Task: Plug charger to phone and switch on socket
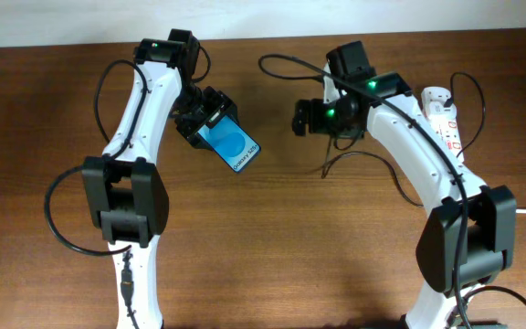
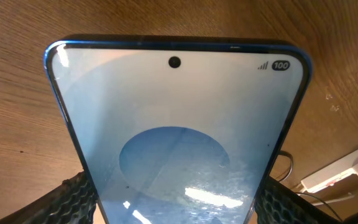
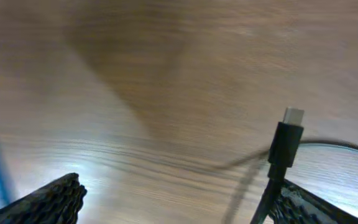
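Reading on the phone [image 2: 179,124]: "100" in a dark pill at the top right corner, with signal bars beside it. The white text near its bottom edge in the overhead view reads "Galaxy S25", followed by a character too small to read.
Marks on the socket [image 1: 446,119]: red patches on the white strip; no writing is legible.
Jaws, left gripper [image 1: 210,126]: clamped on the phone, ribbed black pads [image 2: 73,199] pressing both long edges.
Place of the phone: held at a tilt over the table [image 1: 272,238], screen up, between the two arms.
Jaws, right gripper [image 3: 179,202]: spread wide with nothing between them; textured black fingers [image 3: 48,199] sit at the lower corners of its wrist view.
Lie of the charger [image 3: 284,149]: thin black cable rising just beside the right-hand finger, contact unclear. Its silver-tipped connector [image 3: 293,116] is bare and well apart from the phone.
Materials: glossy glass screen with a darker blue disc, punch-hole lens and rounded corners; wood-grain table; white plastic socket partly hidden by the right arm.
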`<state>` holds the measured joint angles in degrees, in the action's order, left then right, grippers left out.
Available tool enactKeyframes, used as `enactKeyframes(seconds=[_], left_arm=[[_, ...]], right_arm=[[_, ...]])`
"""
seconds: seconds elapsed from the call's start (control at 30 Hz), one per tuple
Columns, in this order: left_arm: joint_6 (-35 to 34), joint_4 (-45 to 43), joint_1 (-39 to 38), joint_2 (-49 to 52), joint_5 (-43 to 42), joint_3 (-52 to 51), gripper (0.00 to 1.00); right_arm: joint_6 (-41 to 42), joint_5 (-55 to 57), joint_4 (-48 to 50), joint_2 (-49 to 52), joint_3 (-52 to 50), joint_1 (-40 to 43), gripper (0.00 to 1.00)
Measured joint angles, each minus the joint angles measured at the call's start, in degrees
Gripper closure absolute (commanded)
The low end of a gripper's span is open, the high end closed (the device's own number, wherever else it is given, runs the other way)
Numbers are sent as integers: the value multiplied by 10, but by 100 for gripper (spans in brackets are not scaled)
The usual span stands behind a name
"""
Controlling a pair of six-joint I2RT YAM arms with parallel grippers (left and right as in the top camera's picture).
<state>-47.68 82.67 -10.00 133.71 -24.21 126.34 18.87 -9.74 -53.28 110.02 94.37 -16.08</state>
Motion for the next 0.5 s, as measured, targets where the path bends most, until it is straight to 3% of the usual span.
enactKeyframes(seconds=[0.17, 0.4, 0.5], left_arm=[[-2, 0, 0, 0, 0, 0, 100], [-2, 0, 0, 0, -4, 0, 100], [-2, 1, 0, 0, -5, 0, 100]], right_arm=[[-33, 116, -36, 0, 0, -4, 1], [-144, 184, -78, 0, 0, -5, 1], [-151, 189, -80, 0, 0, -5, 0]])
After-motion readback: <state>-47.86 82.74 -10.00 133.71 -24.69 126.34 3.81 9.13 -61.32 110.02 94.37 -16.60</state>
